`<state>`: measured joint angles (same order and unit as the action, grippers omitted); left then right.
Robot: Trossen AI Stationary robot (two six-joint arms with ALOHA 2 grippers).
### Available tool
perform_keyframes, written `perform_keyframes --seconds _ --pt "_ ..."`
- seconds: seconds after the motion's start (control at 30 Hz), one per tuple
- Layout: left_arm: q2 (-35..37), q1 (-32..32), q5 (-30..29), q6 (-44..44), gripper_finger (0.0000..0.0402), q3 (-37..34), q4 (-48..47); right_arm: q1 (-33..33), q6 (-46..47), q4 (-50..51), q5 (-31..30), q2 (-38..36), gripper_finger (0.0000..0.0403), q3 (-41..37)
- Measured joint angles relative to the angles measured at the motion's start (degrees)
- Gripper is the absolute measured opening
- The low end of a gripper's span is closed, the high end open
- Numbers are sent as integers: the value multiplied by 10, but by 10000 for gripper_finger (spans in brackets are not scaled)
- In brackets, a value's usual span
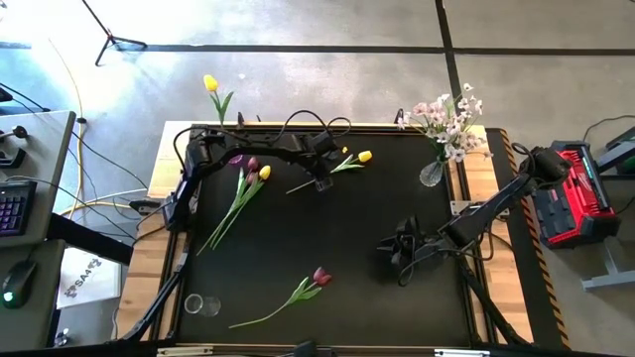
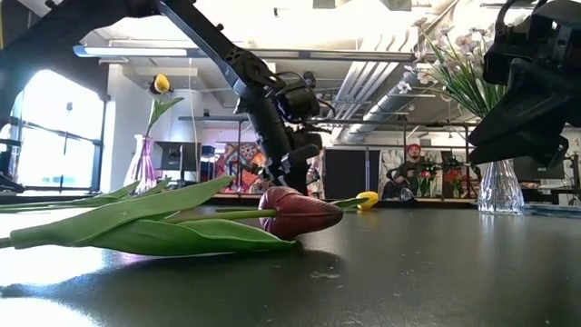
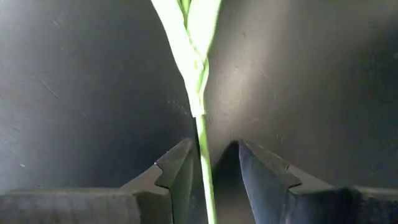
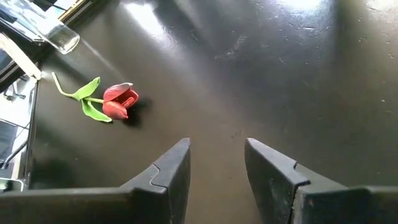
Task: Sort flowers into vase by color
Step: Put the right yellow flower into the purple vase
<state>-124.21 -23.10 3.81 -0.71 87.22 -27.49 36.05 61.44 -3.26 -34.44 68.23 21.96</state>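
Note:
A yellow tulip [image 1: 364,157] lies on the black table toward the far side, its green stem [image 1: 308,184] running leftward. My left gripper [image 1: 322,181] points down over that stem; in its wrist view the open fingers [image 3: 214,146] straddle the stem. My right gripper [image 1: 402,250] hovers open [image 4: 216,146] right of the table's middle and touches nothing. A dark red tulip [image 1: 319,276] [image 4: 120,101] lies flat near the front edge. A dark red and a yellow tulip [image 1: 256,171] lie together at the left. Pink-white blossoms [image 1: 446,114] stand in a glass vase [image 1: 432,175]. My left gripper comes from above, pointing down, with its open fingers across the yellow tulip's stem [image 3: 203,168], below the leaves. The stem lies on the table and runs close beside one finger [image 3: 180,165]. I cannot tell whether that finger touches it.
Another yellow tulip [image 1: 210,83] [image 2: 161,84] stands in a vase [image 2: 142,162] at the far left edge. A clear glass vase [image 1: 198,304] lies on its side at the near left corner. Wooden table borders [image 1: 164,159] frame the black mat. Cables trail along the left arm.

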Motion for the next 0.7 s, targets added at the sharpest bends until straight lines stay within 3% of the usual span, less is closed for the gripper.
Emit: perform_keyframes --seconds 0.13,0.47,0.7 --pt "-2 -2 -1 2 102 1 -31 4 1 0 0 0 140 0" --pt "-6 -1 -28 2 6 5 -60 4 1 -13 4 0 140 0" --pt "0 12 -49 -1 39 17 -69 4 1 -13 5 0 140 0"
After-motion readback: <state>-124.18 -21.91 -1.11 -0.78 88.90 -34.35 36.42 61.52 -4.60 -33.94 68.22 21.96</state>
